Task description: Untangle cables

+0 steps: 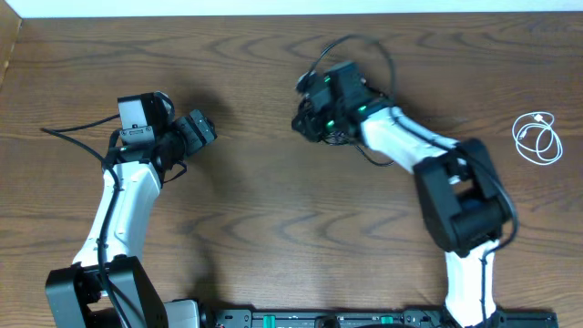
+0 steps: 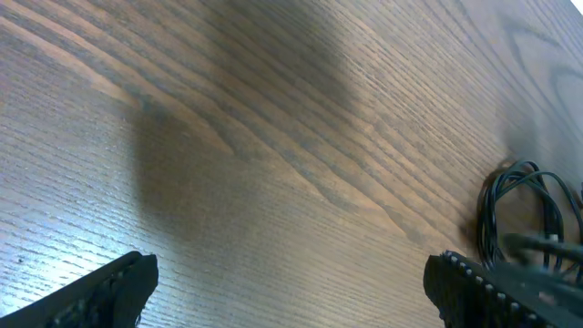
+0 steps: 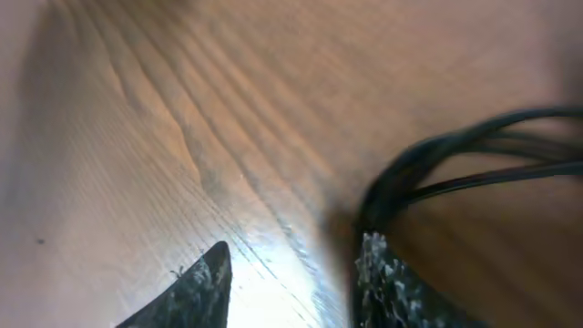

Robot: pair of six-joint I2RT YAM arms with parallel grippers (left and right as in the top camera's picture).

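Observation:
A bundle of black cables (image 1: 330,46) lies at the far middle of the table, mostly under my right wrist. In the right wrist view the black cables (image 3: 455,155) run just past my right finger. My right gripper (image 1: 305,118) is low over the table, open (image 3: 291,264), with bare wood between its fingers. My left gripper (image 1: 202,128) is open and empty (image 2: 291,282), well left of the bundle. The black cables (image 2: 510,210) show at the right edge of its view. A white cable (image 1: 537,137) lies coiled alone at the far right.
A thick black robot wire (image 1: 77,132) trails left from my left arm. The table's far edge (image 1: 291,13) runs along the top of the overhead view. The arm bases (image 1: 301,319) stand at the near edge.

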